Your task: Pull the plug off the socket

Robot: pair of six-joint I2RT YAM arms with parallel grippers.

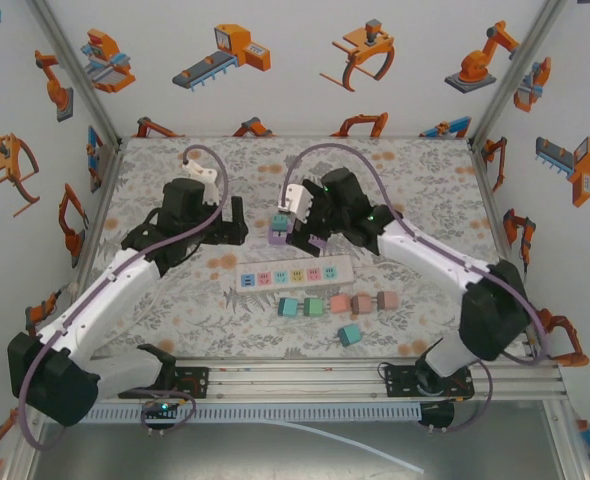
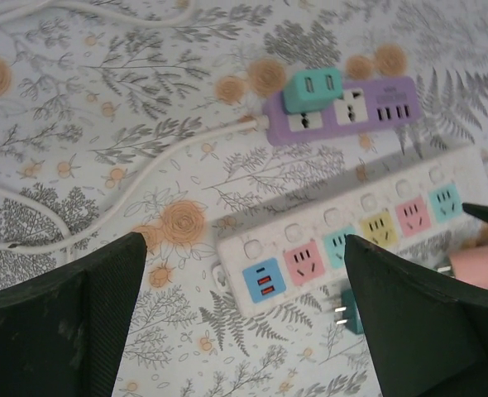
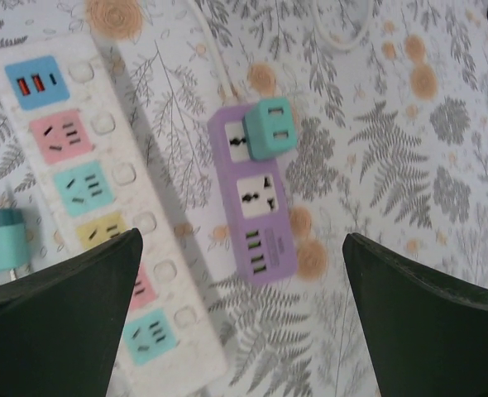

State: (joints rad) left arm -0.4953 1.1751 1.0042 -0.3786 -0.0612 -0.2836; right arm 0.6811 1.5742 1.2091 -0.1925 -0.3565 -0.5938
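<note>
Currently my right gripper (image 3: 241, 236) hangs over the purple power strip (image 3: 256, 240), fingers spread wide, gripping nothing. The teal plug (image 3: 269, 126) sits plugged in at one end of that strip. My left gripper (image 2: 244, 238) is spread too.

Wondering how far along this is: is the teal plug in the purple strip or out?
In: the teal plug sits flush on the purple strip.

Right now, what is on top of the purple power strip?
A teal plug sits in the socket nearest the cord. The second socket and USB ports lie bare. The plug's pins and most of that socket are covered.
</note>
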